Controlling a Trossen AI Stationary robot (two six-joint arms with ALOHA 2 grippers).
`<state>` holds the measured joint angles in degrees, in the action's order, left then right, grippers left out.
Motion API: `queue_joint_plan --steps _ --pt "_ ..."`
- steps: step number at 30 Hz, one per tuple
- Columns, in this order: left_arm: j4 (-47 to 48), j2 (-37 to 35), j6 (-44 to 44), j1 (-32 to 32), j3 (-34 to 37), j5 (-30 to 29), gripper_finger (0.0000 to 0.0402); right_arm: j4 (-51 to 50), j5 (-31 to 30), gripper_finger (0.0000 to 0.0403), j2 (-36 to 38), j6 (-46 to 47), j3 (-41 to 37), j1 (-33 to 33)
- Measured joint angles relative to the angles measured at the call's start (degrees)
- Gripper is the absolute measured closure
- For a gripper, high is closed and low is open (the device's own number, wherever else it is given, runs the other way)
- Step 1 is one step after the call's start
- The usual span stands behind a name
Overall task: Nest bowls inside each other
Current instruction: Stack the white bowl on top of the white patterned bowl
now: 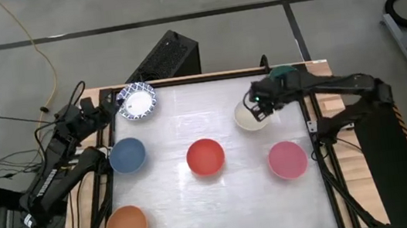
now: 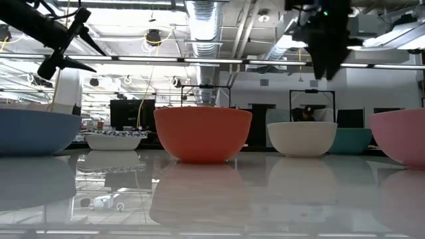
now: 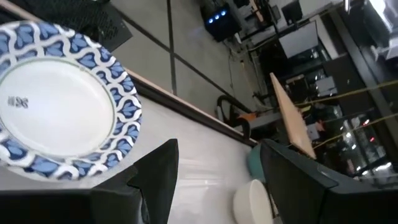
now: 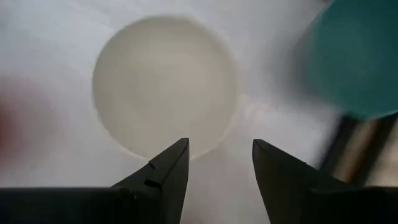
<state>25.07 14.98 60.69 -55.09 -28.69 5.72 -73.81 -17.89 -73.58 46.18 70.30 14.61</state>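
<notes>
I'm looking at two arms that are showing dark, close to black, from base to tip. The left arm (image 1: pixel 61 159) is made of blocky links, with thin black cables trailing off its outer side. The right arm (image 1: pixel 340 89) is a slimmer dark run of links, and a tiny green light is glowing near its wrist. The left claw (image 3: pixel 214 180) is showing two matte black fingers (image 3: pixel 155 180), wedge-shaped with flat inner faces. The right claw (image 4: pixel 219 177) is showing the same black wedges, tapering to blunt tips, with a small notch on one finger (image 4: pixel 158 180).
</notes>
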Motion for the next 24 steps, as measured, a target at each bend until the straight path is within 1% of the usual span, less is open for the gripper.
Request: queue_joint_plan --steps 3,7,10,14,24 --pt "-0.04 0.0 1.56 0.0 0.0 -1.07 0.0187 6.07 2.11 0.0207 2.41 3.28 -7.15 0.0" --pt "-0.06 0.0 3.8 0.0 0.0 -1.94 0.0187 13.83 4.67 0.0207 2.74 3.54 -12.43 0.13" --pt "-0.09 0.0 4.56 0.0 -0.01 -1.94 0.0187 15.04 4.39 0.0207 1.44 3.52 -13.73 0.3" --pt "-0.1 0.0 4.63 0.0 0.0 -1.94 0.0187 14.47 0.97 0.0207 -0.75 2.46 -13.79 1.61" --pt "-0.08 0.0 4.69 0.0 0.0 -1.97 0.0187 16.31 1.3 0.0207 -8.95 -4.09 -13.77 6.5"
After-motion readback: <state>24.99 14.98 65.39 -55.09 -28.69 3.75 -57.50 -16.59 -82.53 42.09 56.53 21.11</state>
